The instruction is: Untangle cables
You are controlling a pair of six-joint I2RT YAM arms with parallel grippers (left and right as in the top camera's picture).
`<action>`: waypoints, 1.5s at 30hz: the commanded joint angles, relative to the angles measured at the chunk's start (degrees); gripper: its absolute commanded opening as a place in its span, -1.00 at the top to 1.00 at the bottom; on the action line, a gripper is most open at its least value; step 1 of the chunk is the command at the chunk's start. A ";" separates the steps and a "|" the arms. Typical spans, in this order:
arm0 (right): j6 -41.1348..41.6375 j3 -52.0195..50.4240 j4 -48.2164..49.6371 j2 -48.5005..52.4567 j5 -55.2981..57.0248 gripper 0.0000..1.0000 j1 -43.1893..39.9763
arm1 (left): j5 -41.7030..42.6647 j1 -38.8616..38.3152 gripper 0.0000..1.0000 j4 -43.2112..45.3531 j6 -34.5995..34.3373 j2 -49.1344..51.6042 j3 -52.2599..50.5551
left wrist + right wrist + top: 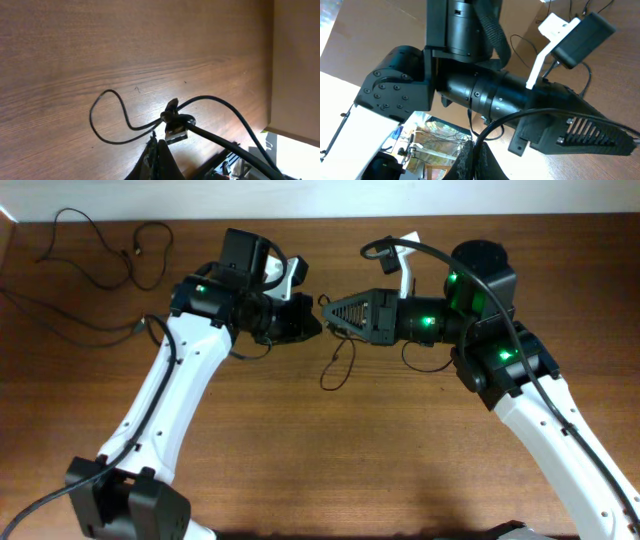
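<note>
My two grippers meet tip to tip above the middle of the wooden table. The left gripper (313,321) is shut, and a thin black cable (343,366) hangs from the meeting point in a loop down to the table. In the left wrist view that cable (91,117) curls on the wood and runs up to the shut left gripper (157,143), beside a small plug (176,134). The right gripper (326,308) is shut too. In its wrist view a black cable (492,127) is pinched between the jaws of the right gripper (474,146).
More loose thin black cables (105,265) lie spread at the table's far left corner. The left arm's black wrist (485,95) fills the right wrist view, very close. The table's (300,460) far edge meets a white wall.
</note>
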 commanded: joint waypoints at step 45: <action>-3.08 1.18 -6.78 0.15 1.31 0.92 -2.47 | 30.27 9.51 -0.56 4.85 7.15 5.79 2.08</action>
